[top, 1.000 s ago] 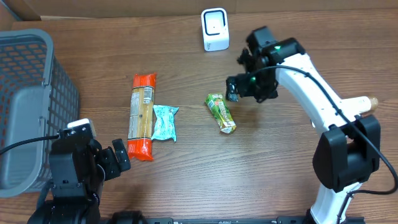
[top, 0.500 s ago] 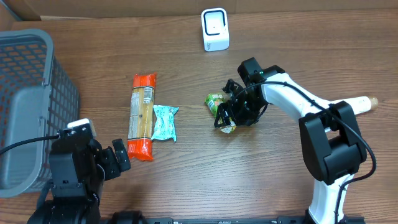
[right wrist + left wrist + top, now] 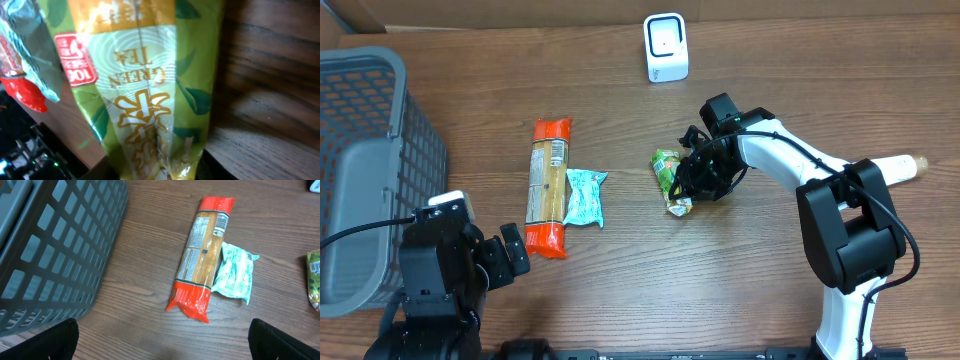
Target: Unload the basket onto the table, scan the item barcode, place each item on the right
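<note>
Now the right gripper (image 3: 694, 182) is sitting low over the green tea packet (image 3: 669, 176), whereas a second ago it was hovering off to one side with its jaws wide. The jaws are narrowing and appear to be pinching the packet across its width; in the wrist view the wrapper is filling the gap between them. The packet is lying directly under the claw, its near end looking crumpled. Judging from this, pickup is beginning. The scanner (image 3: 666, 47) is standing well beyond the claw, so lifting and presenting the barcode are remaining.
</note>
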Available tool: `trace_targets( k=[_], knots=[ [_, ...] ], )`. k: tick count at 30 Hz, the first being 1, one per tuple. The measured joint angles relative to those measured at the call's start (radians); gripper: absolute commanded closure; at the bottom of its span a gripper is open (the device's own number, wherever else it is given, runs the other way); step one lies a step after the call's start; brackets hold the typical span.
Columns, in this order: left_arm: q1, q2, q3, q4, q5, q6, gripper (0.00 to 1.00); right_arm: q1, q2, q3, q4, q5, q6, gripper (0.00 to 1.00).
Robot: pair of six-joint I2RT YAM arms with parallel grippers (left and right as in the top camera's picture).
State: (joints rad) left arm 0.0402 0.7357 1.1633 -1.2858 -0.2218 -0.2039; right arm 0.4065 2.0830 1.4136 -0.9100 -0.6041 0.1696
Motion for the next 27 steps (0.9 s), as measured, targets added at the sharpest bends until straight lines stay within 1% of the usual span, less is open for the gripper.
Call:
trace_targets(
  k=[4,6,11,15,21,27],
  knots=[
    [0.000,0.000,0.000,0.000,0.000,0.000,0.00,0.000,0.005,0.000,0.001,0.002,0.011,0.86],
    [0.000,0.000,0.000,0.000,0.000,0.000,0.01,0.000,0.005,0.000,0.001,-0.001,0.014,0.96],
    [0.000,0.000,0.000,0.000,0.000,0.000,0.01,0.000,0.005,0.012,-0.018,-0.005,0.017,0.96],
    [0.000,0.000,0.000,0.000,0.000,0.000,0.00,0.001,0.005,0.047,-0.066,0.041,0.017,0.96],
    [0.000,0.000,0.000,0.000,0.000,0.000,0.00,0.001,-0.008,0.194,-0.168,0.217,0.020,0.96],
    [0.000,0.000,0.000,0.000,0.000,0.000,0.00,0.001,-0.087,0.352,-0.187,0.445,0.019,0.96]
  ],
)
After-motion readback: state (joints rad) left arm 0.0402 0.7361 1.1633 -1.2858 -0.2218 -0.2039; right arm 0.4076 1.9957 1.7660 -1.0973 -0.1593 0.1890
